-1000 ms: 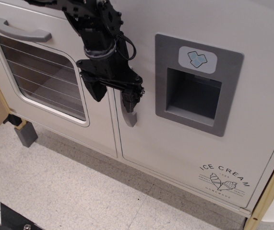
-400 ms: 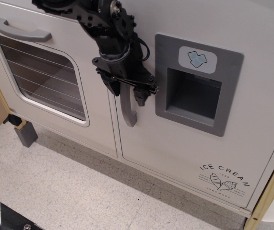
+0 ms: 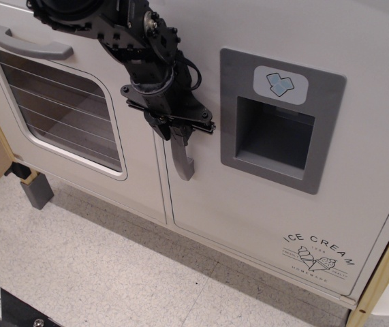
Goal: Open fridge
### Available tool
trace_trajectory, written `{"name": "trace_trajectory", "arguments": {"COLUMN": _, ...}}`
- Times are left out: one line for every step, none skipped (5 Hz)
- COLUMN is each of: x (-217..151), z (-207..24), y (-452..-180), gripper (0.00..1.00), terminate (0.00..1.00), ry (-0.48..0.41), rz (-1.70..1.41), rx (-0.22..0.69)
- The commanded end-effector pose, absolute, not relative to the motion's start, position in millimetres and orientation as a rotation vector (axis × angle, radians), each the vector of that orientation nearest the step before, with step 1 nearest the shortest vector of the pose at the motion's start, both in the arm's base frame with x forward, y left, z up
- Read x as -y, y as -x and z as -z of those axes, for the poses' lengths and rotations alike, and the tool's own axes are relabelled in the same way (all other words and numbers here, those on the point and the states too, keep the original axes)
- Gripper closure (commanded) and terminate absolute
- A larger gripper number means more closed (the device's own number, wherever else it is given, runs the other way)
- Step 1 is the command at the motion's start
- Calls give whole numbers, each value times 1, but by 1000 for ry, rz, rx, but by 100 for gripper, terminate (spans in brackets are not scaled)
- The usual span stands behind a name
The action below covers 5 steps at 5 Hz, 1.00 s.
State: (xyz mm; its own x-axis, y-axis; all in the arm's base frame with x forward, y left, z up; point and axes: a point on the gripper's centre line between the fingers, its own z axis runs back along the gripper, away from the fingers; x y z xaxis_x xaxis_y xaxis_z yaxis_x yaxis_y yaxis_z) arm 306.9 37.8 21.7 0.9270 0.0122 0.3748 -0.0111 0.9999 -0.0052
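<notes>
The gripper (image 3: 178, 131) seemingly crowds the fridge (image 3: 276, 218) handle (image 3: 182, 162); floor (image 3: 99, 272) below lies open.

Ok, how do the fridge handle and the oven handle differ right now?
The fridge handle runs vertically at the left edge of the fridge door; the oven handle runs horizontally above the oven window. The gripper sits over the fridge handle's upper part, hiding it; the oven handle is in full view with nothing on it. Both are grey bars on closed white doors.
</notes>
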Motion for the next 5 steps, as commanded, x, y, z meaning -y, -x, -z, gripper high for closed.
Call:
{"name": "trace_trajectory", "arguments": {"x": -39, "z": -42, "y": -276, "gripper": 100, "terminate": 0, "ry": 1, "rz": 30, "rx": 390}}
{"name": "trace_trajectory", "arguments": {"x": -34, "z": -46, "y": -257, "gripper": 0, "terminate": 0, "ry": 15, "rz": 22, "rx": 336}}
{"name": "trace_trajectory", "arguments": {"x": -30, "z": -53, "y": -239, "gripper": 0, "terminate": 0, "ry": 53, "rz": 14, "rx": 236}}
{"name": "trace_trajectory", "arguments": {"x": -38, "z": -59, "y": -221, "gripper": 0, "terminate": 0, "ry": 56, "rz": -12, "rx": 212}}
{"name": "trace_trajectory", "arguments": {"x": -69, "z": -75, "y": -219, "gripper": 0, "terminate": 0, "ry": 81, "rz": -118, "rx": 174}}
